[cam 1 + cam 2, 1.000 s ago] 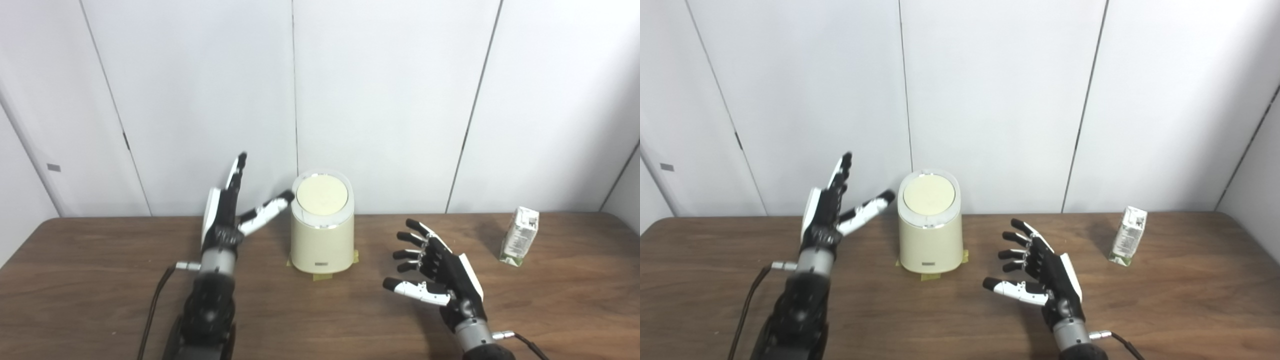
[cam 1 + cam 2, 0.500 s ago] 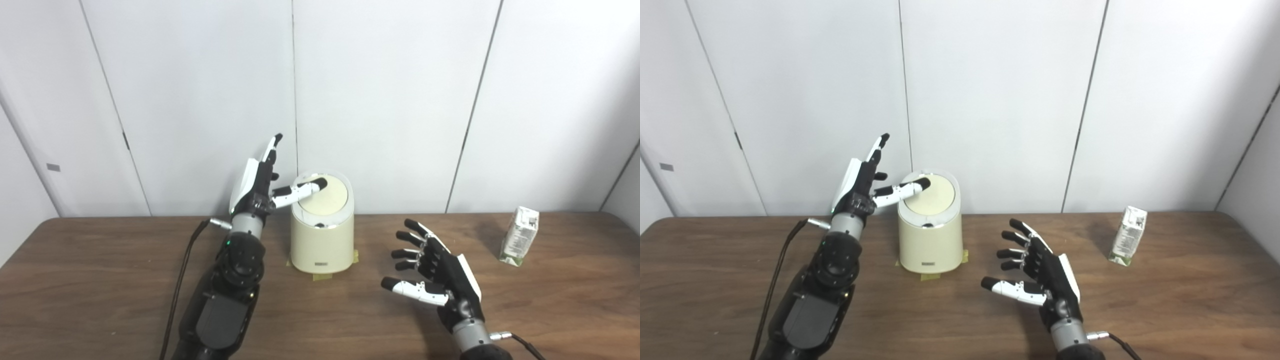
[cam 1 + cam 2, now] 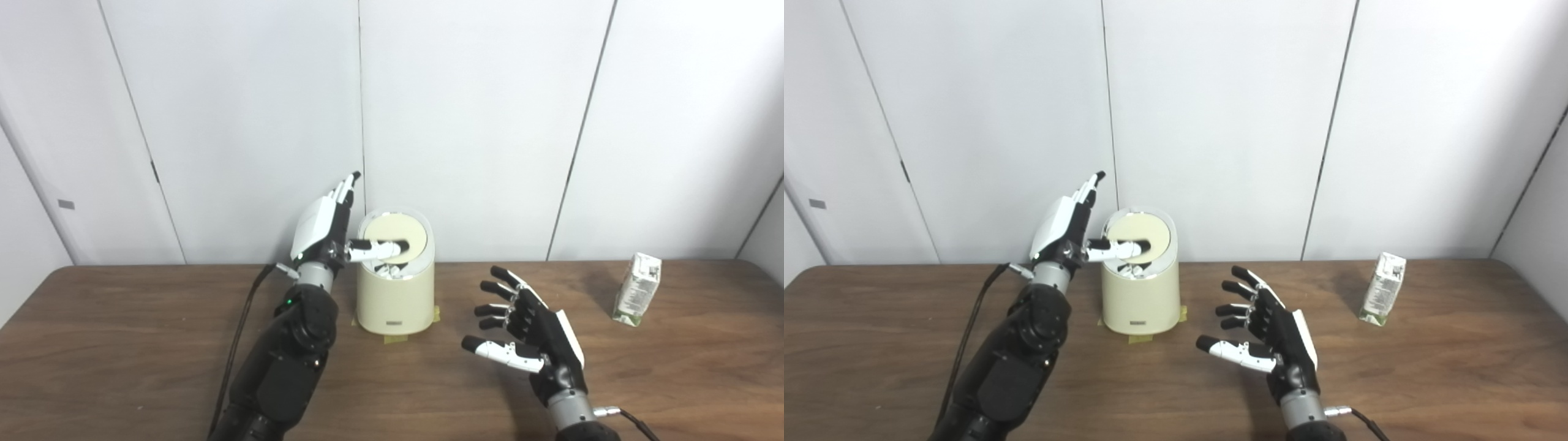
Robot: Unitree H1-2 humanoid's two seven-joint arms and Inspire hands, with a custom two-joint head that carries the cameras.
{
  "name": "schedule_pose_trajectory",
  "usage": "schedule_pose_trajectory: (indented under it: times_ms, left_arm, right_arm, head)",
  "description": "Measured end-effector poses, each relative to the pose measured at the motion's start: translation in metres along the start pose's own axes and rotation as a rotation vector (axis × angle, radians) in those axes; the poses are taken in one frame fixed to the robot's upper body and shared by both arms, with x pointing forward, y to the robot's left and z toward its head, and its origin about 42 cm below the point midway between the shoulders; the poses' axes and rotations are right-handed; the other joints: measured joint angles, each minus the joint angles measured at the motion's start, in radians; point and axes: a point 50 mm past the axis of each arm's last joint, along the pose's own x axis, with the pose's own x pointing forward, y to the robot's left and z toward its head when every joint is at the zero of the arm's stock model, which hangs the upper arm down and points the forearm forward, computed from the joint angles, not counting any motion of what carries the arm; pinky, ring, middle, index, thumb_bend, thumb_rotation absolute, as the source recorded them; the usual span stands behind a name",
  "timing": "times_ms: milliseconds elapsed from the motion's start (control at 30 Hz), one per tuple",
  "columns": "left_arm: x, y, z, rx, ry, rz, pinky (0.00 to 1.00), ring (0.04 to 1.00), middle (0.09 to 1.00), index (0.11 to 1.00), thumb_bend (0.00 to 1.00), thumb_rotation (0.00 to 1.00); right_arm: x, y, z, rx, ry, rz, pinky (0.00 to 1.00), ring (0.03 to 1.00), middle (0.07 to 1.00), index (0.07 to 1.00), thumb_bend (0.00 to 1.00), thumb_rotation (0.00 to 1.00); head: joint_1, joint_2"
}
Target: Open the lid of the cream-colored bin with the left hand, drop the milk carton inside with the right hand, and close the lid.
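Cream-colored bin (image 3: pixel 395 294) — a small upright rounded container, standing on the brown wooden table (image 3: pixel 122 343) close to the white panelled wall (image 3: pixel 478 122), with bits of yellowish tape (image 3: pixel 392 337) showing at its foot. Lid (image 3: pixel 395 236) — a round cream disc set in a pale rim on top, tilted toward the viewer; whether it is pressed in or lying closed cannot be told. Left hand (image 3: pixel 324 226) — raised just beside the bin's upper left, fingers (image 3: pixel 344 191) stretched straight up and apart, thumb (image 3: pixel 380 249) laid out sideways across the lid's near edge and touching it; the hand grasps nothing. Its dark arm comes up from the lower left, a black cable (image 3: pixel 239 343) trailing beside it. Right hand (image 3: pixel 1268 340) — hovering above the table to the right of the bin and nearer the viewer, palm turned inward, fingers spread and released, holding nothing. Milk carton (image 3: pixel 637 289) — a small white carton with green at its base, standing upright near the table's far right, well apart from both the right hand and the bin.
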Motion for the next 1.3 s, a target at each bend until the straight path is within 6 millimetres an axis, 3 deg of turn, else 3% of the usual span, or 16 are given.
schedule_pose_trajectory:
  times_ms: [267,467,633,800,900,1033,1100,1300]
  left_arm:
    - [0.001,0.001,0.005,0.231,-0.050,0.040,0.97,1.000,1.000,1.000,0.92,0.13]
    - [0.003,0.008,0.013,0.438,-0.115,0.046,0.96,1.000,1.000,1.000,0.96,0.10]
    - [0.001,0.010,0.021,0.550,-0.163,0.036,0.87,1.000,1.000,1.000,0.98,0.10]
    - [-0.004,0.010,0.021,0.571,-0.170,0.011,0.83,0.999,1.000,1.000,0.96,0.12]
    - [-0.006,0.011,0.015,0.465,-0.125,0.020,0.83,0.985,1.000,1.000,0.91,0.19]
    - [-0.013,0.011,0.004,0.124,-0.052,0.053,0.89,1.000,1.000,1.000,0.94,0.31]
    - [-0.014,0.016,-0.003,-0.011,-0.030,0.085,0.90,1.000,1.000,1.000,0.94,0.31]
    - [-0.011,0.054,-0.007,-0.309,-0.070,0.173,0.87,1.000,1.000,1.000,0.92,0.31]
  right_arm:
    - [0.000,0.003,0.002,0.006,-0.006,-0.008,0.52,0.606,0.778,0.825,0.74,0.00]
    - [0.000,0.003,0.004,0.004,-0.011,-0.009,0.51,0.597,0.771,0.820,0.75,0.00]
    - [0.000,0.003,0.005,0.001,-0.014,-0.008,0.51,0.596,0.770,0.820,0.76,0.01]
    - [0.000,0.003,0.005,-0.004,-0.016,-0.006,0.52,0.600,0.769,0.818,0.75,0.01]
    - [0.000,0.003,0.005,-0.008,-0.016,-0.005,0.53,0.607,0.771,0.817,0.75,0.00]
    - [0.000,0.001,0.004,-0.021,-0.013,-0.005,0.53,0.605,0.768,0.816,0.74,0.00]
    - [0.000,0.000,0.003,-0.022,-0.009,-0.005,0.52,0.600,0.763,0.815,0.74,0.00]
    - [0.000,0.002,0.000,-0.023,0.001,0.001,0.51,0.579,0.753,0.810,0.73,0.00]
  head:
    - [-0.005,0.011]
    - [-0.005,0.018]
    - [-0.006,0.023]
    - [-0.003,0.022]
    - [0.002,0.018]
    - [0.009,0.014]
    - [0.011,0.012]
    - [0.025,0.011]
